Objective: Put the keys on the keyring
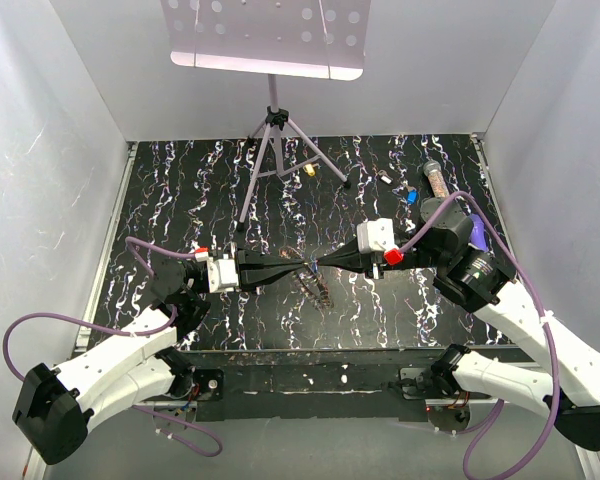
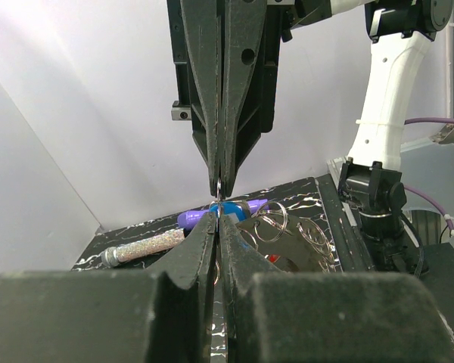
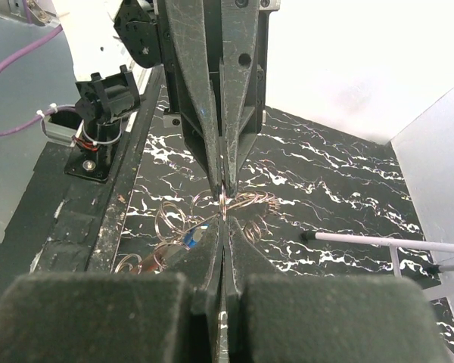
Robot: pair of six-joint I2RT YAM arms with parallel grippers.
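My left gripper (image 1: 305, 263) and right gripper (image 1: 322, 263) meet tip to tip above the middle of the table, both shut. They pinch the same thin wire loop of the keyring (image 1: 315, 290), whose linked rings dangle below the tips. In the right wrist view the rings (image 3: 253, 203) spread behind my right gripper (image 3: 224, 219), with a blue key (image 3: 188, 240) hanging among them at the left. The left wrist view shows my left gripper (image 2: 218, 219), rings (image 2: 287, 227) and a red key head (image 2: 271, 259). A loose blue key (image 1: 412, 197) and a yellow key (image 1: 310, 170) lie at the back.
A tripod stand (image 1: 272, 120) with a perforated plate stands at the back centre, one leg (image 3: 378, 240) reaching toward the middle. A glittery tube (image 1: 435, 180) and a purple pen (image 2: 193, 218) lie at the back right. White walls enclose the marbled black table (image 1: 180, 200).
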